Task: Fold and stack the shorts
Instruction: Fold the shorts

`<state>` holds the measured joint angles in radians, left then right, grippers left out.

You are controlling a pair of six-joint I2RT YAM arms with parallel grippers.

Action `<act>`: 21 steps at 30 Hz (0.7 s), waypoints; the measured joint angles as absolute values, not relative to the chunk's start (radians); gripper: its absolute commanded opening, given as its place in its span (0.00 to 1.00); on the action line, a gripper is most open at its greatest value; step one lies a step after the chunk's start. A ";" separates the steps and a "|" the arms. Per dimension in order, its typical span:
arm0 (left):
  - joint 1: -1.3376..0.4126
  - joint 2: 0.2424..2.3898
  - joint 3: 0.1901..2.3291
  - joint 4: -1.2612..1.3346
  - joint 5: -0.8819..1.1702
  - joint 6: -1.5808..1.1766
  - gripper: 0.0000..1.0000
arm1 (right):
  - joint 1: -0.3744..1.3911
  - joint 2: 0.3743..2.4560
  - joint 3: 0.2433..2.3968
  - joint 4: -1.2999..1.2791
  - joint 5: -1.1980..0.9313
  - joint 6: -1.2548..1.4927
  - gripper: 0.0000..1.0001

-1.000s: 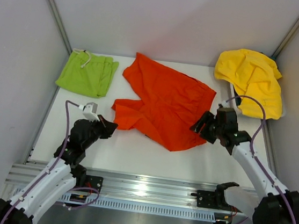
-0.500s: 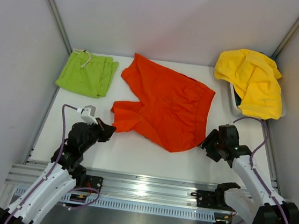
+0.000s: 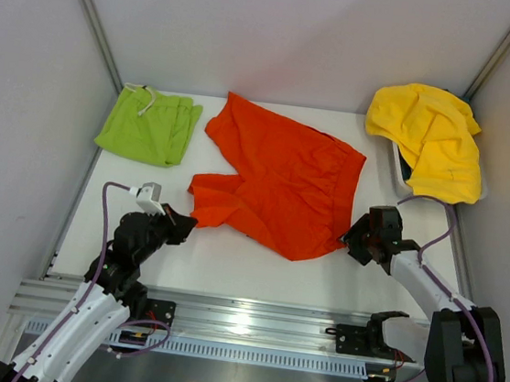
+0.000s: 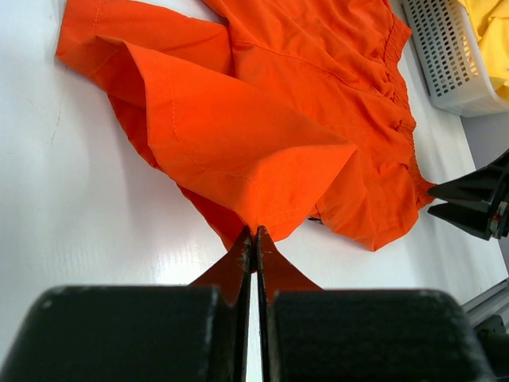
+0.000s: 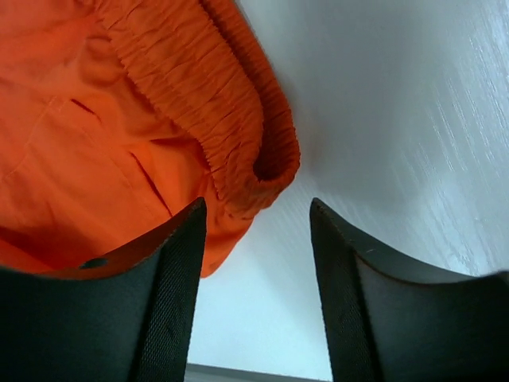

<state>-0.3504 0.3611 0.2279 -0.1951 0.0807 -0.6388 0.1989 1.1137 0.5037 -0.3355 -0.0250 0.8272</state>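
The orange-red shorts lie spread out in the middle of the table, with the waistband to the right. My left gripper is shut on the near left leg corner; in the left wrist view the jaws pinch that cloth. My right gripper is open and low beside the near waistband corner. In the right wrist view the gathered waistband sits just ahead of the open fingers, not between them. The lime-green shorts lie folded at the back left with their white drawstring showing.
A yellow garment is heaped over a white basket at the back right. Grey walls close in the left, back and right sides. A metal rail runs along the near edge.
My right gripper has dropped back toward the near edge and down to the waistband corner. My left gripper has drawn back slightly, still holding the leg corner.
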 measured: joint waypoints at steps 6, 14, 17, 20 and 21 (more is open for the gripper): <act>-0.350 0.361 0.228 -0.205 0.081 -0.638 0.00 | 0.199 1.168 0.471 -0.263 -0.001 0.854 0.27; -0.350 0.359 0.228 -0.234 0.070 -0.635 0.00 | 0.142 1.169 0.470 -0.248 0.020 0.860 0.00; -0.350 0.353 0.228 -0.243 0.070 -0.636 0.00 | 0.083 1.138 0.470 -0.279 0.022 0.848 0.00; -0.350 0.342 0.228 -0.249 0.073 -0.636 0.00 | -0.009 1.089 0.474 -0.310 0.015 0.825 0.00; -0.350 0.340 0.228 -0.250 0.075 -0.636 0.00 | -0.047 1.079 0.476 -0.316 0.004 0.815 0.00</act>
